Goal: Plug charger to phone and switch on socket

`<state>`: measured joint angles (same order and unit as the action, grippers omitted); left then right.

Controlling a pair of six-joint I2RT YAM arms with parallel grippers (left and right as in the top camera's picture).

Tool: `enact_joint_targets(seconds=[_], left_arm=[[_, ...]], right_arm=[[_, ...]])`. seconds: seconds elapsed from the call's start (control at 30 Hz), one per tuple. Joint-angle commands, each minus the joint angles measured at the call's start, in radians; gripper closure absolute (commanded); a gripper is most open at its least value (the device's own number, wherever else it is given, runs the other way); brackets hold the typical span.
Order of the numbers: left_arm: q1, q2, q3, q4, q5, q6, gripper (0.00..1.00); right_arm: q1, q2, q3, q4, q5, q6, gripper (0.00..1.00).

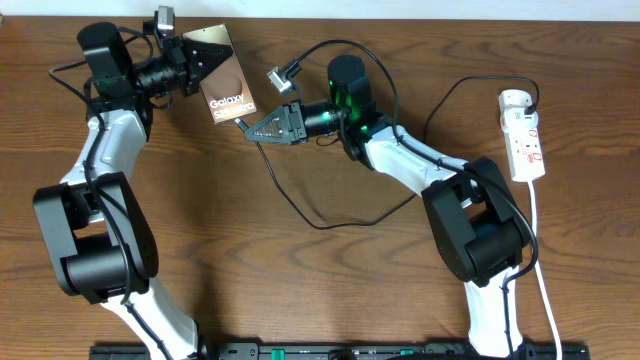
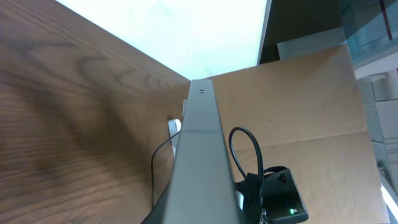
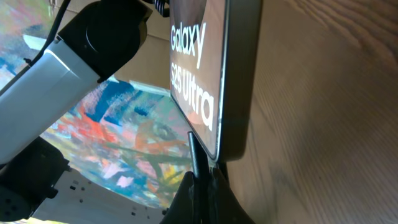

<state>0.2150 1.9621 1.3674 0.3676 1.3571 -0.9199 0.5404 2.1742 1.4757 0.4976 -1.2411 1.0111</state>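
Right tool [image 1: 246, 126] clamped on small black charger plug tip [image 3: 193, 154], left tool [image 1: 192, 60] clamped on flat bronze-brown phone [image 1: 228, 92], its edge right at that tip; we're at plug-in, next: square tip to port, push home.

A brown wood-grain table [image 1: 330, 300] fills the overhead view, with a white strip [image 2: 311, 106] beyond its edge.

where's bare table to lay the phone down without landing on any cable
Widest bare wood: front centre, between the left arm and right arm, below the charger loop. A smaller patch lies far right, beyond the white cord. Crowded: around the phone and right gripper, and between right arm and socket.
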Motion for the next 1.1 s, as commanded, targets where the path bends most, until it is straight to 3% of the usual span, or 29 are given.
enact_joint_targets(seconds=[0.0, 0.57, 1.07], left_arm=[[-0.008, -0.003, 0.009, 0.002, 0.062, -0.018, 0.92], [-0.009, -0.003, 0.009, 0.002, -0.005, -0.044, 0.93], [-0.01, -0.003, 0.009, 0.002, -0.009, -0.043, 0.93]], right_arm=[[-0.03, 0.003, 0.0, 0.008, 0.119, 0.01, 0.99], [-0.028, 0.003, 0.0, 0.008, 0.137, 0.011, 0.99], [0.02, 0.003, 0.0, 0.047, 0.201, 0.094, 0.99]])
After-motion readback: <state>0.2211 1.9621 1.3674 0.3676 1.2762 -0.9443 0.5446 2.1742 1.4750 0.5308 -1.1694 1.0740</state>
